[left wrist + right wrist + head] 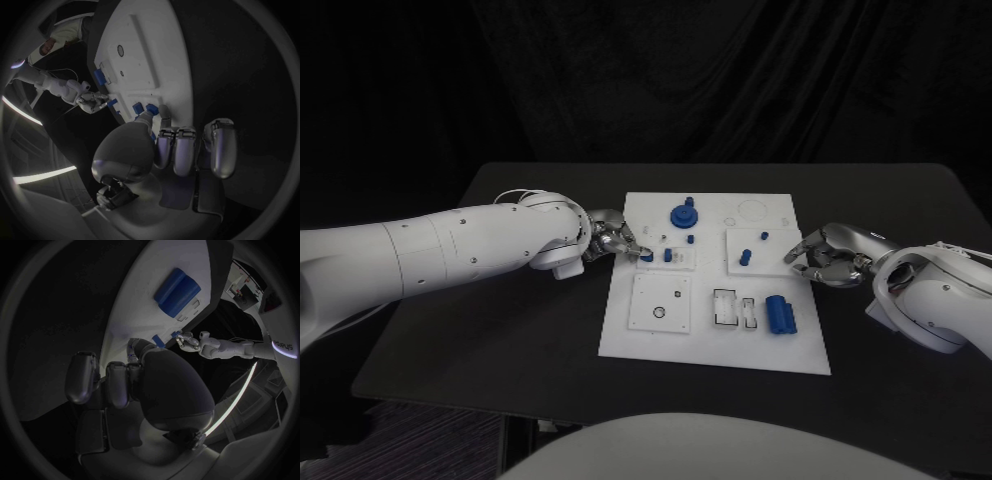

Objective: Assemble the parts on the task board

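Table point(502, 300): black, and it carries the white task board at its middle.
Task board point(718, 345): a white plate lying flat, with my two hands at its opposite side edges, both about halfway along them.
My left arm point(444, 250): it comes in over the table's left part and ends at the board's left edge.
My right arm point(935, 295): it comes in over the table's right part and ends just off the board's right edge.
My left hand point(610, 238): at the board's left edge, fingers curled forward with the tips close to the small blue pegs; whether they pinch one I cannot tell. In the left wrist view the fingers point(181, 150) lie side by side, pointing at the board.
My right hand point(826, 257): just beside the board's right edge, fingers curled in; whether it holds anything I cannot tell.
Paired blue cylinders point(780, 314): lying side by side near the board's right edge, toward its near end.
Round blue knob point(684, 214): standing upright toward the board's far edge.
Small blue pegs point(669, 254): standing in the board near its left edge, just beside my left fingertips.
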